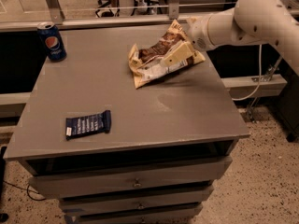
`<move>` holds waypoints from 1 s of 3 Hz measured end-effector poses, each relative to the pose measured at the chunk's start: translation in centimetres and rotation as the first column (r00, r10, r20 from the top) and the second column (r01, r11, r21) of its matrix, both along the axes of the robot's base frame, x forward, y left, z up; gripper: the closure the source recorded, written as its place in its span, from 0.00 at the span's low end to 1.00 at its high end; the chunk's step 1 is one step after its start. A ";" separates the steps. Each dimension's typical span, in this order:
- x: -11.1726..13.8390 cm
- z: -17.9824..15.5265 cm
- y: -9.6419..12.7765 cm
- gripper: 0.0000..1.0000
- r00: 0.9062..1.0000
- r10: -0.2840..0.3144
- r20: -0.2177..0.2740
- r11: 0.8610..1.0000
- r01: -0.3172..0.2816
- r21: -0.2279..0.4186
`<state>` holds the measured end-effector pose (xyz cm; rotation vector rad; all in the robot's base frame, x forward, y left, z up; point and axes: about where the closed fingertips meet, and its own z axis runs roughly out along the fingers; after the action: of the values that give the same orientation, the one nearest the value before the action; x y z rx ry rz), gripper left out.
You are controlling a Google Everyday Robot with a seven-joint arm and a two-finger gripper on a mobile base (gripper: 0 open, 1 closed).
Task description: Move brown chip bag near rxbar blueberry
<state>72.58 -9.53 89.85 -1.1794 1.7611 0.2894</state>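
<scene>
The brown chip bag (156,62) lies crinkled at the back right of the grey cabinet top (140,101). It is brown and cream with a white label panel. My gripper (176,55) reaches in from the right on a white arm (243,20) and sits low over the bag's right half, against or just above it. The rxbar blueberry (88,124), a flat dark navy wrapper, lies near the front left of the top, well away from the bag.
A blue Pepsi can (52,41) stands at the back left corner. A rail and glass panel run behind the cabinet. Drawers (135,183) are below the top. A cable (254,85) hangs at the right, over speckled floor.
</scene>
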 end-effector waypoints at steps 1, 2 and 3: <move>0.5 -1.5 1.1 0.10 0.999 0.001 -0.040 1.000 0.000 0.026; 0.4 -2.2 2.0 0.33 0.998 -0.001 -0.069 0.999 0.004 0.044; -0.3 -1.2 2.8 0.56 0.998 0.008 -0.064 0.999 -0.005 0.049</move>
<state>72.32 -6.69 88.61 -1.1528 1.7955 0.3758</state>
